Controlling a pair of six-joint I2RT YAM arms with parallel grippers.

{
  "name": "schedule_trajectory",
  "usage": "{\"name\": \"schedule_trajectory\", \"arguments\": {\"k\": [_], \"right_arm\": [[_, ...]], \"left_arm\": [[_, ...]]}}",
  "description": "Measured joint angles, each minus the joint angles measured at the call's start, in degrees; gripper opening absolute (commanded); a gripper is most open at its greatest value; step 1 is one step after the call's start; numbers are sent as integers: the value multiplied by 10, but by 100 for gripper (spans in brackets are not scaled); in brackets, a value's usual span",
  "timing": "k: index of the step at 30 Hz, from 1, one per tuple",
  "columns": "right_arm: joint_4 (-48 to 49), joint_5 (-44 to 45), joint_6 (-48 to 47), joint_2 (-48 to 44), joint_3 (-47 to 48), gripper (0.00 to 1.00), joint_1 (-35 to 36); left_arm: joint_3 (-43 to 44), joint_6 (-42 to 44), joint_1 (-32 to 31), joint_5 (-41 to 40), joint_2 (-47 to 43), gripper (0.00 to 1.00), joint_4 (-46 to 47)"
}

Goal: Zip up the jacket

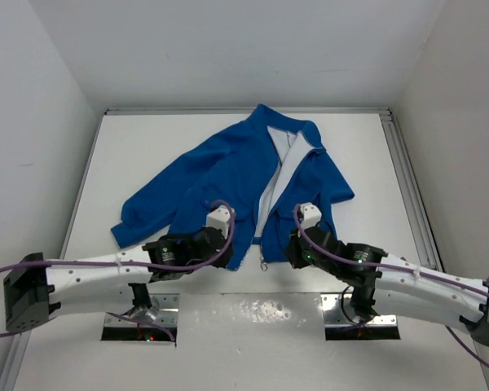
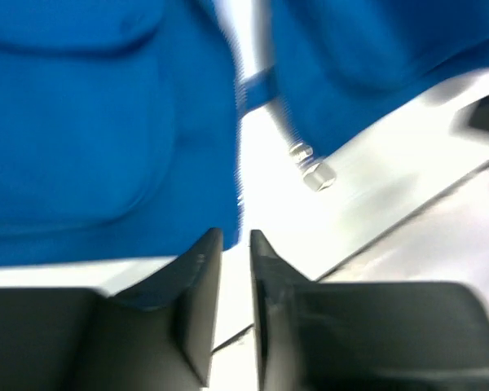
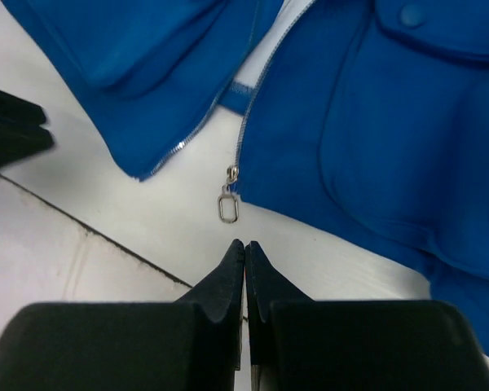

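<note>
Closest to our side of the table (image 1: 375, 138), we are listing two grippers, both empty, both hovering low at the hem of the jacket (image 1: 220, 175).

Item one: right gripper (image 3: 244, 248). Its fingers (image 3: 228, 281) are pressing together on nothing, with the tips aiming at the pull (image 3: 227, 208) and sitting just short of it. We are reading this as lining up on the zipper rather than grasping.

Item two: left gripper (image 2: 235, 244). Its fingers (image 2: 197, 281) are standing a narrow slit apart with nothing between them, at the hem of the left panel (image 2: 106, 138). That view is blurring. We are judging that this arm is posted there to steady that half while the other arm works the pull.

Item three: pull, a small metal loop lying flat on the table and hanging off the bottom corner of the right panel (image 3: 375, 163). The tooth rows (image 3: 179, 147) are lying apart at the hem, so nothing is joined yet and the task is sitting at its start.

Item four: jacket, lying front-up mid-table with the hem toward us. This is putting the zipper's bottom end within reach of both arms. The front is gaping in a narrow V and showing white lining (image 1: 281, 163).

Farthest: collar (image 1: 265, 118), pointing away from us, and one sleeve (image 1: 151, 208), spreading out to the left.
</note>
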Motion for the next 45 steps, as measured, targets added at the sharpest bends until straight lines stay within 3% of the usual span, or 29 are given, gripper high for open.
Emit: {"name": "schedule_trajectory", "arguments": {"k": [3,6,12,16,21,33,37,38,39,45], "right_arm": [[-12,17,7,-27,-1,0,0],[-10,22,14,-24,-10,0,0],[0,8,19,-17,-45,0,0],[16,-7,22,-12,-55,0,0],[25,-17,23,-12,-57,0,0],[43,-31,34,-24,-68,0,0],[48,-34,36,-26,-71,0,0],[48,-34,36,-27,-71,0,0],[50,-34,36,-27,-71,0,0],[53,-30,37,-27,-71,4,0]], "left_arm": [[-1,-9,-25,-27,46,28,-12],[-3,-13,-33,-43,84,43,-17],[-9,-7,-35,-64,108,47,-9],[-9,4,-36,-77,135,46,10],[-9,21,-36,-63,180,38,40],[-22,32,-35,-54,247,41,110],[-28,33,-34,-55,262,24,155],[-30,32,-34,-56,265,10,167],[-33,30,-34,-57,268,3,181],[-56,20,-34,-56,267,0,239]]}}
